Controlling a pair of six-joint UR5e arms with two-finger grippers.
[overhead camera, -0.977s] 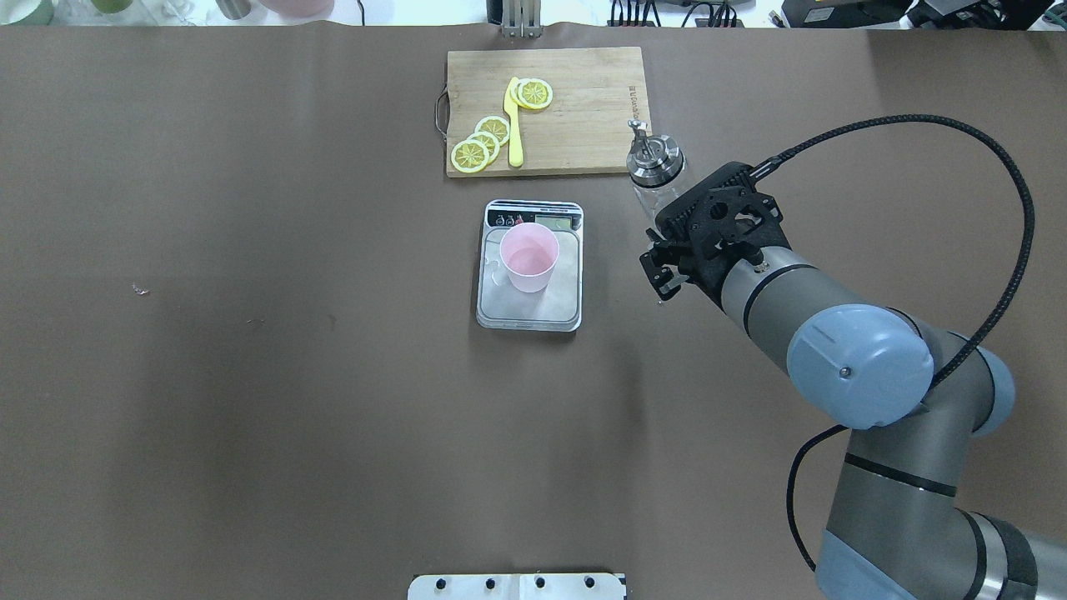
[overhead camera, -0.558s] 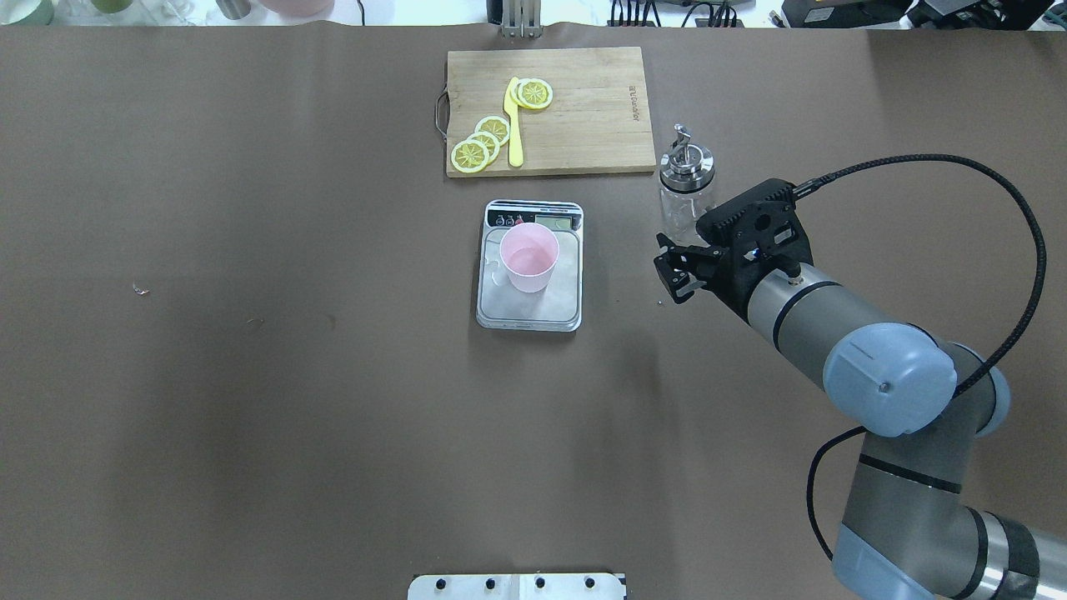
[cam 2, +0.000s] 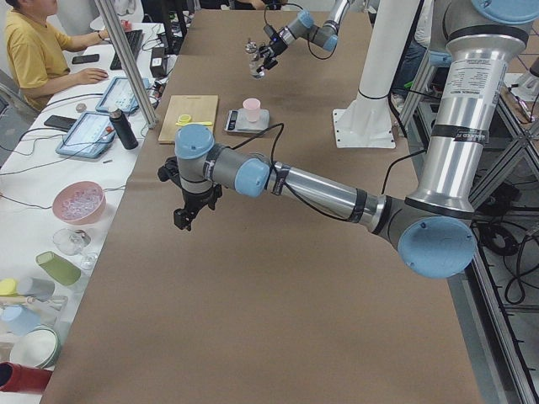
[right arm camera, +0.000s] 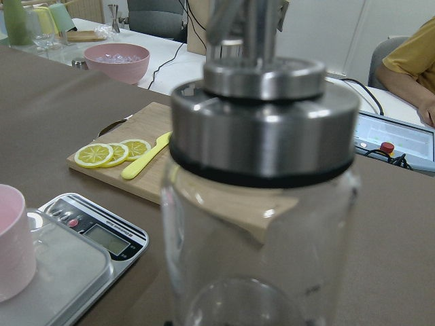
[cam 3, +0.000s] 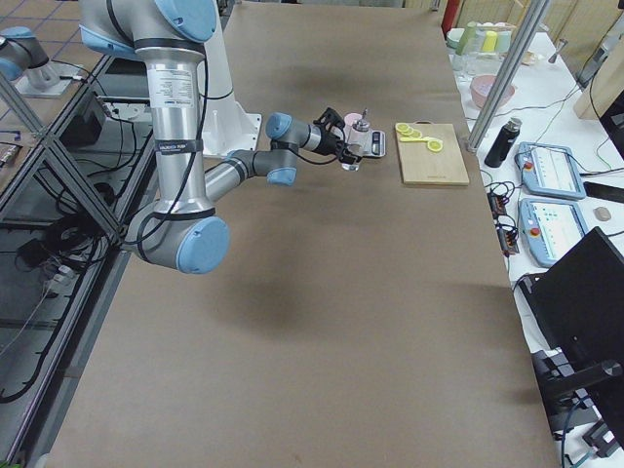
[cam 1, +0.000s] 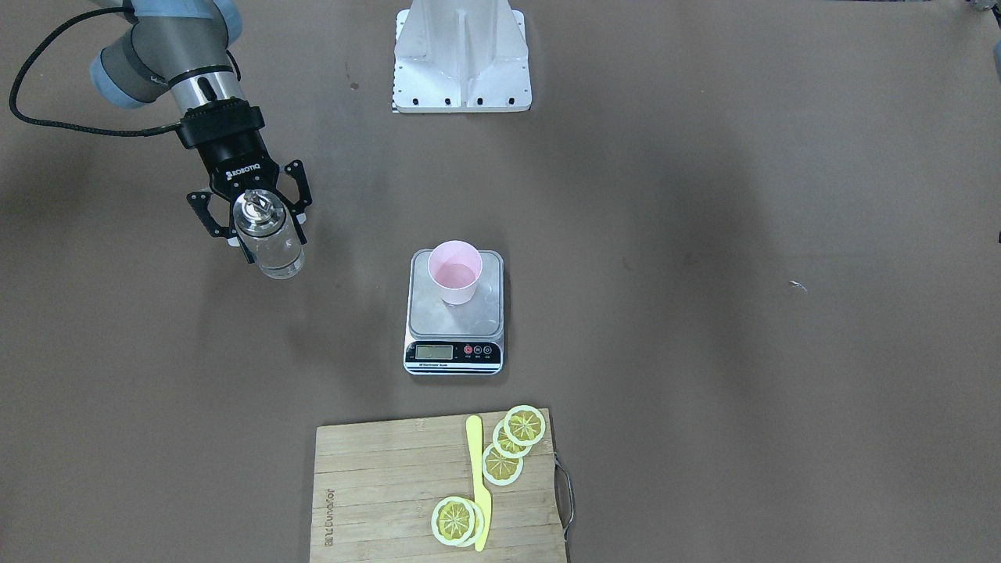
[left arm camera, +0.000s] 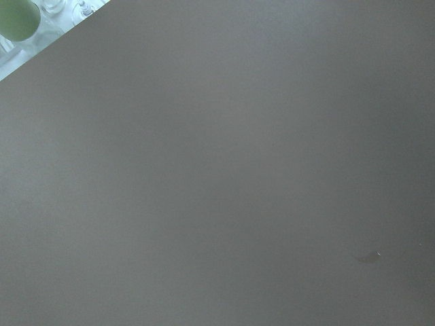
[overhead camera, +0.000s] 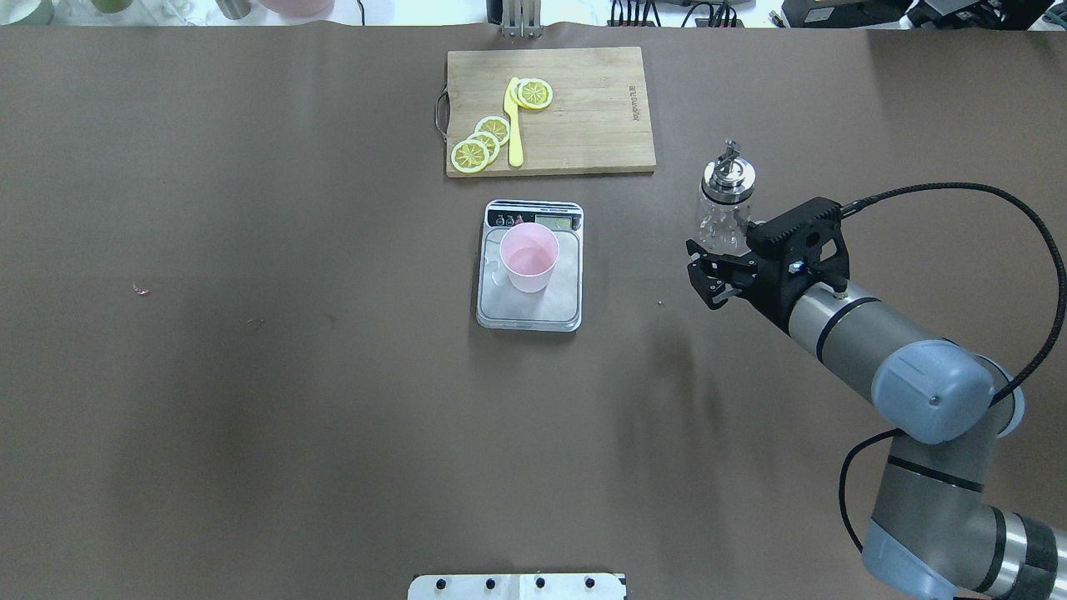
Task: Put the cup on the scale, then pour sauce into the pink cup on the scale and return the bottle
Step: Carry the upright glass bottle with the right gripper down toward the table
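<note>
Brown matting covers the whole surface [overhead camera: 250,375], bare across its left half in the overhead view. Only the left-end view takes in the left tool [cam 2: 187,217], hanging low over the matting, and it is wide open; its own camera sees nothing but brown cover. That same view shows the room: a white side bench with a pink bowl [cam 2: 78,202] and tablets [cam 2: 84,135], and a seated person in a yellow top [cam 2: 32,52]. At centre lies a wooden cutting board [overhead camera: 583,108] with lemon slices [overhead camera: 483,142] and a yellow knife [overhead camera: 514,125]. Just beside it is the scale [overhead camera: 529,315], with the pink cup [overhead camera: 528,258] upright on its steel platform. Well to the right, apart from the scale, the right tool [cam 1: 266,233] grips the glass bottle [overhead camera: 723,218] at its body, steel cap uppermost. The front-facing view shows the scale's display, and the right wrist camera shows the cap close up.
</note>
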